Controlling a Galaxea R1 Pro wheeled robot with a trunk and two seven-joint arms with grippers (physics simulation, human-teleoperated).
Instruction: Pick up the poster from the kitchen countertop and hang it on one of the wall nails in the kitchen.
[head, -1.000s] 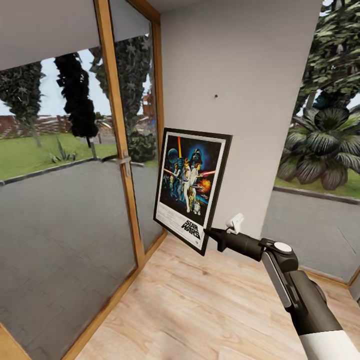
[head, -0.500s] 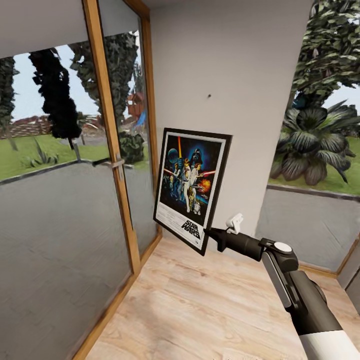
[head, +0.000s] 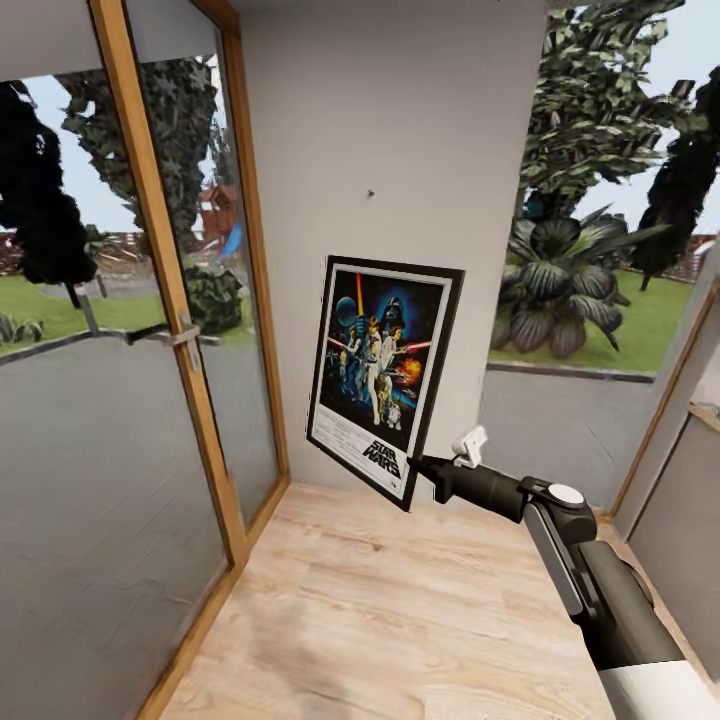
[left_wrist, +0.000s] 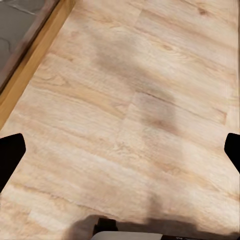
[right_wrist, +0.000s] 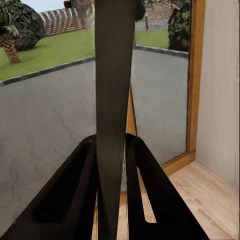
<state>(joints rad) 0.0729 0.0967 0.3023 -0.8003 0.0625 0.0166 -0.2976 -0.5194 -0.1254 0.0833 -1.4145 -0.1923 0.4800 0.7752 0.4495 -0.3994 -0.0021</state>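
Poster (head: 385, 380) was gripped edge-on by right gripper (head: 418, 466), well below nail (head: 369, 194). To be raised, squared to wall (head: 420, 150), top edge hooked. Left gripper (left_wrist: 120, 150) was spread, empty.

The right gripper (right_wrist: 114, 200) rises from six o'clock, its two black fingers (right_wrist: 75, 185) closed on a thin dark upright panel, the poster (right_wrist: 114, 75) seen edge-on, which runs up to twelve o'clock. Behind it stands a wooden door frame (right_wrist: 194, 80) with glass. A grey wall (right_wrist: 222, 75) lies at three o'clock, wooden floor (right_wrist: 210, 200) at five, lawn (right_wrist: 50, 52) at ten.
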